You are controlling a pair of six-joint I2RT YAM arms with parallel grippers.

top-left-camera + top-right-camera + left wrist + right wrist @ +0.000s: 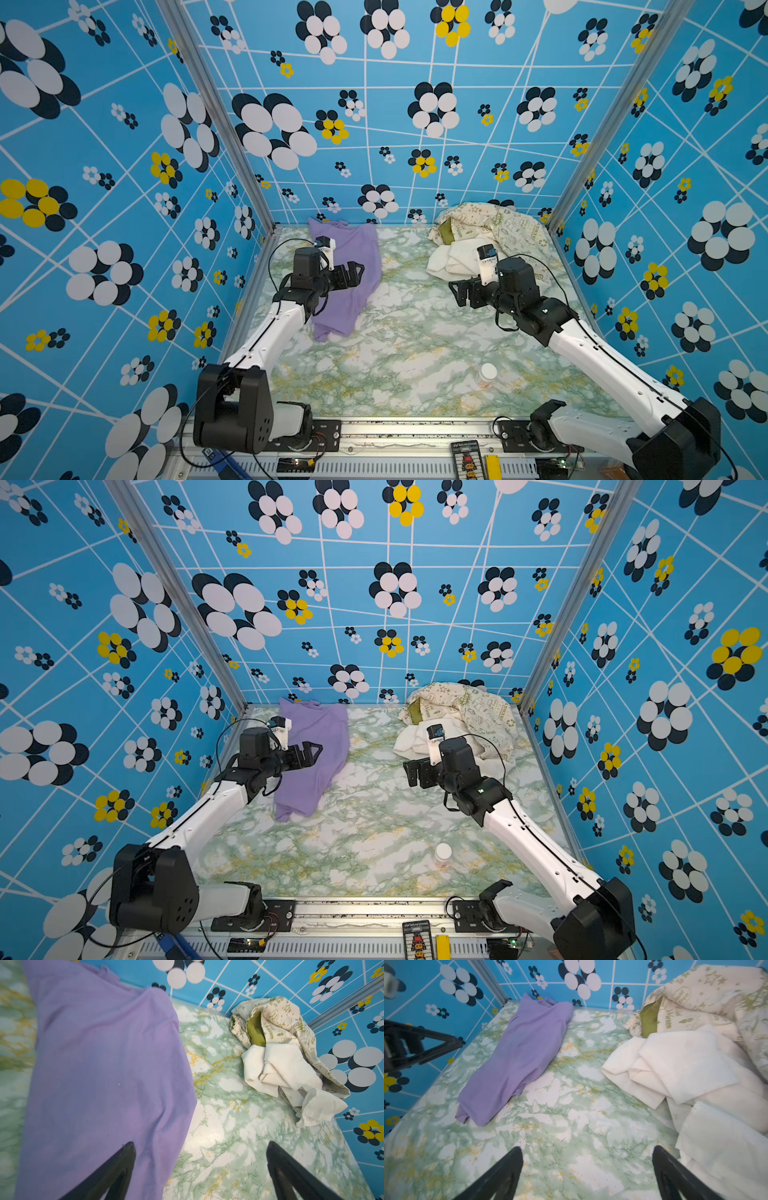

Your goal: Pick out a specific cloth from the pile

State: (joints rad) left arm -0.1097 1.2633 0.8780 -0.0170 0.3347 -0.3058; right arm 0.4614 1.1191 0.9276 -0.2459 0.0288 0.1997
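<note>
plain lilac-purple thin floppy cloth (361, 249) lies stretched out on the green-marbled tabletop (415, 353), far-left side by the back wall, touching nothing else of fabric; the pile (490, 232), a rumpled heap of cream-white cloth plus cream green-doodle print cloth with an olive patch, sits in the far-right corner, well apart from the lilac one with bare table between. Left gripper (353, 274) hovers over the lilac cloth's near half, jaws spread wide, holding nothing; the left wrist view shows both fingers clear of the fabric. Right gripper (457, 293) hangs just beside the pile's near-left edge, jaws also wide and empty. Small white-capped bottle (487, 374) stands near the front, not involved. Judgement: picking out looks done, cloth out of the pile and released; little seems left, at most pulling the arms away
</note>
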